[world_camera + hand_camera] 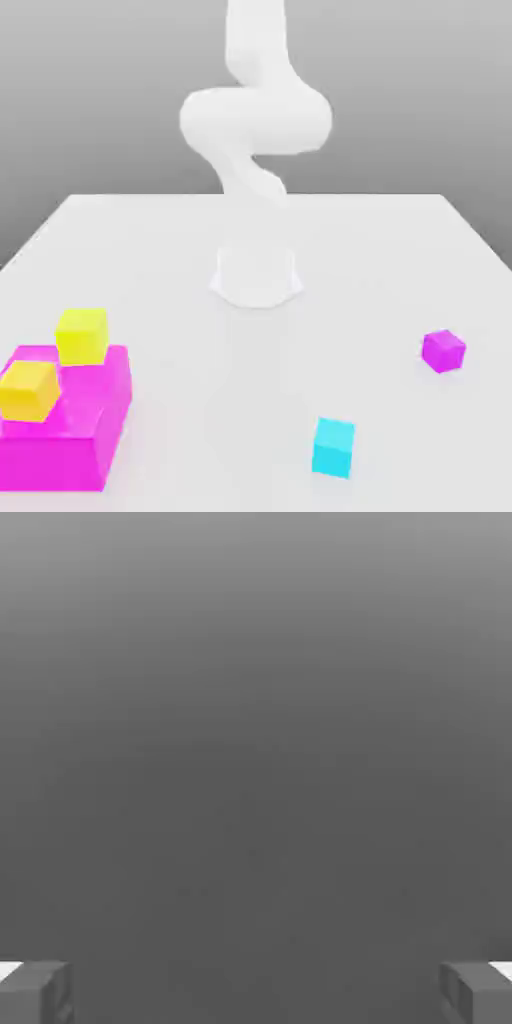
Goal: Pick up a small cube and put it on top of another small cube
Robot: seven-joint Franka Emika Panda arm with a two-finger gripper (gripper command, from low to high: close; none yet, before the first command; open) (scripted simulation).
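The small cyan cube [333, 447] rests on the white table near the front, a little to the exterior view's right of centre. A small purple-magenta cube [443, 351] sits farther back on the exterior view's right, well apart from it. The white arm [255, 125] rises from its base [257, 275] at the table's middle and curls upward, far above both cubes. In the hand view my gripper [256, 994] is open: its two grey fingertips [35, 994] stand wide apart with nothing between them, against a plain grey background.
A large magenta block [95, 415] stands at the front on the exterior view's left, with two yellow cubes [82, 335] [29, 390] on top. The white table [380, 260] stretches back to a far edge behind the base.
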